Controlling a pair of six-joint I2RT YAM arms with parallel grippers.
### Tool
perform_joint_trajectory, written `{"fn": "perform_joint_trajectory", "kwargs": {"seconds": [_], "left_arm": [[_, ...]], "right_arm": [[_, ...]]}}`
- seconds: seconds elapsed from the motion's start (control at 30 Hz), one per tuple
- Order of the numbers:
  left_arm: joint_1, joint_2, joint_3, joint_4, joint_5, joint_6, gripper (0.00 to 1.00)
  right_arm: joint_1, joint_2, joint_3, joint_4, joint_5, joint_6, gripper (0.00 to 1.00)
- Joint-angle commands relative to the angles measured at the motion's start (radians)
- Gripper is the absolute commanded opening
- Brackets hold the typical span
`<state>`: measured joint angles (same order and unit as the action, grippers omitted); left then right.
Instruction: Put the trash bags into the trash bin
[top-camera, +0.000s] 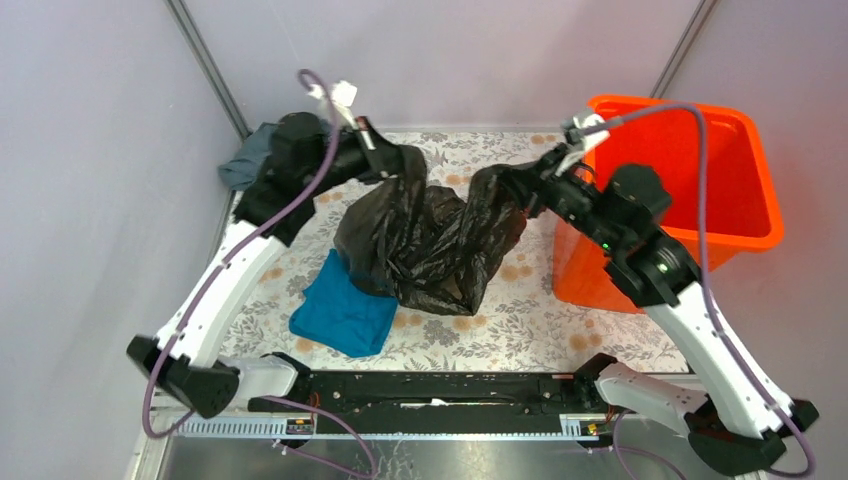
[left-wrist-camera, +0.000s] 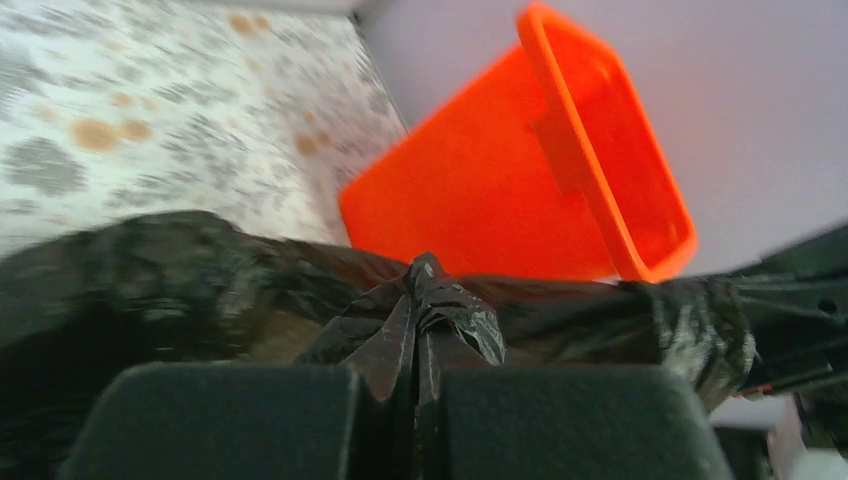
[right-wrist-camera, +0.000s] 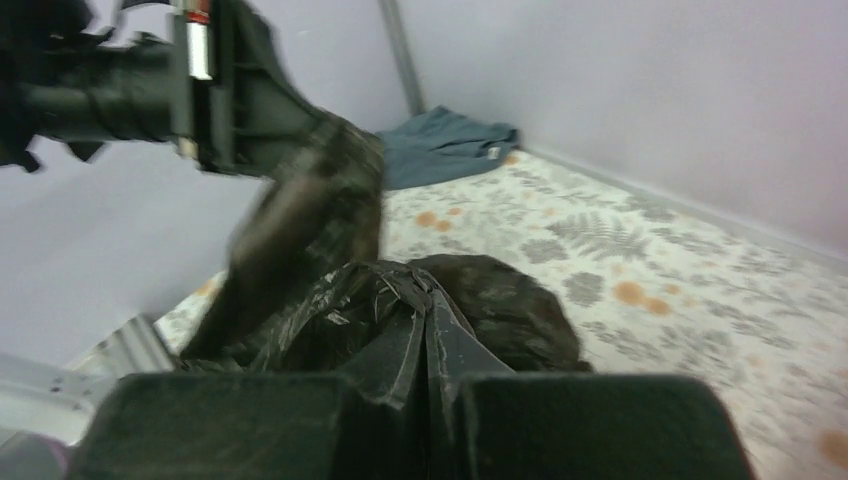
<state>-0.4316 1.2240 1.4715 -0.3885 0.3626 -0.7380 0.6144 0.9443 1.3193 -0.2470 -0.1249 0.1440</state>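
Overhead, the black trash bag (top-camera: 425, 245) sags mid-frame between the left claw (top-camera: 388, 155) and right claw (top-camera: 515, 185), and the orange trash bin (top-camera: 720, 180) stands at right. In the left wrist view, the claw is clenched on bunched plastic. The right wrist view shows the same. This looks like handling the bag over the table. Next, the right claw needs to let go and grip the bag again before any lift over the rim.

This is a robot lab cell, not a lived-in room. Plain pale lilac wall panels (top-camera: 90, 150) meet at bare metal corner posts (top-camera: 207, 68), boxing in a worktop (top-camera: 520, 330) spread with cream floral-print cloth. Two white-and-black robot arms (top-camera: 215, 290) are bolted to a black metal rail (top-camera: 430, 388) at its near edge, trailing purple cables (top-camera: 700, 190). Household props sit among them: a large bright orange square plastic bin (top-camera: 735, 190), a black plastic trash bag (top-camera: 420, 250) and a folded teal cloth (top-camera: 345, 315).
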Motion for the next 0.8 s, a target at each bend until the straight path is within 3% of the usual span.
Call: {"fn": "perform_joint_trajectory", "kwargs": {"seconds": [0.0, 0.1, 0.3, 0.57, 0.77], "left_arm": [[-0.12, 0.071, 0.101, 0.122, 0.072, 0.06, 0.0], [-0.124, 0.066, 0.052, 0.164, 0.088, 0.056, 0.0], [-0.124, 0.017, -0.06, 0.228, 0.106, 0.023, 0.0], [-0.124, 0.064, -0.055, 0.217, 0.16, -0.037, 0.0], [-0.132, 0.085, -0.086, 0.311, 0.199, -0.13, 0.0]], "right_arm": [[0.002, 0.096, 0.027, 0.195, -0.232, 0.15, 0.02], [0.003, 0.163, 0.004, 0.296, -0.291, 0.293, 0.05], [0.007, 0.232, -0.009, 0.274, -0.266, 0.461, 0.07], [0.023, 0.173, -0.119, 0.279, -0.226, 0.509, 0.47], [0.026, 0.201, -0.082, 0.216, -0.259, 0.437, 0.76]]}}
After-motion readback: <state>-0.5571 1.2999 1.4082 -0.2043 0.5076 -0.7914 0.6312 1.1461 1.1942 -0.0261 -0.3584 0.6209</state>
